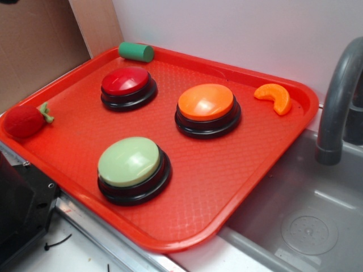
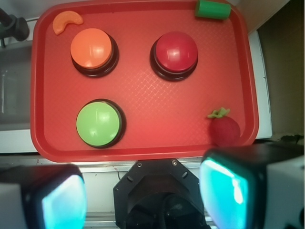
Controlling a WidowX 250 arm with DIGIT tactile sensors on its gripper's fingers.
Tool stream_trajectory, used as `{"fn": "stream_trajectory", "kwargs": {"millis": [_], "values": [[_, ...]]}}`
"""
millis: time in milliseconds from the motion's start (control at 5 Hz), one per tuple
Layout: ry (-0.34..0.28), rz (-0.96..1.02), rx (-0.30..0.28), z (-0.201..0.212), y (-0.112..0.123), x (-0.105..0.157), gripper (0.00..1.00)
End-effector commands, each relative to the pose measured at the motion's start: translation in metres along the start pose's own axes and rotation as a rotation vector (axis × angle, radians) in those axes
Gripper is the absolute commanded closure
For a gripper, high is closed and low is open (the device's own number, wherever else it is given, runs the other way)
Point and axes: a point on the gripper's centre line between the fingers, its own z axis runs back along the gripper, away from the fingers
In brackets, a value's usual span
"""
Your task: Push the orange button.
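So there's a red tray sitting on the bench, right next to a grey sink with a grey faucet, and it's got 3 big dome buttons on it, each on a black round base. The orange button is toward the back right of the tray in the exterior view, which puts it in the upper left of the wrist view. Nothing is touching it. Just beside it, near the tray's corner, lies a little orange slice toy. The red button sits across from the orange one, well apart, and the pale green button is closer to the front edge, apart from both. A green cylinder lies on its side on the tray's back rim, and a plush strawberry rests inside the tray, in its left corner. The tool only shows up in the wrist view, at the bottom of the frame: its 2 fingers stand wide apart with nothing between them, hanging back over the near edge of the tray, well clear of all 3 buttons. The black arm mount pokes into the exterior view's lower left corner.
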Motion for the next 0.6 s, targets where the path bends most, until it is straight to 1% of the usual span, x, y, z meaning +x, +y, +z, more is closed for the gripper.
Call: {"fn": "stream_trajectory", "kwargs": {"millis": [0,200,400], "values": [[0.000,0.000,0.000,0.000,0.000,0.000,0.00],[0.090,-0.225,-0.086,-0.047,-0.041,0.045,0.00],[0.036,-0.305,-0.085,-0.078,-0.058,0.091,0.00]]}}
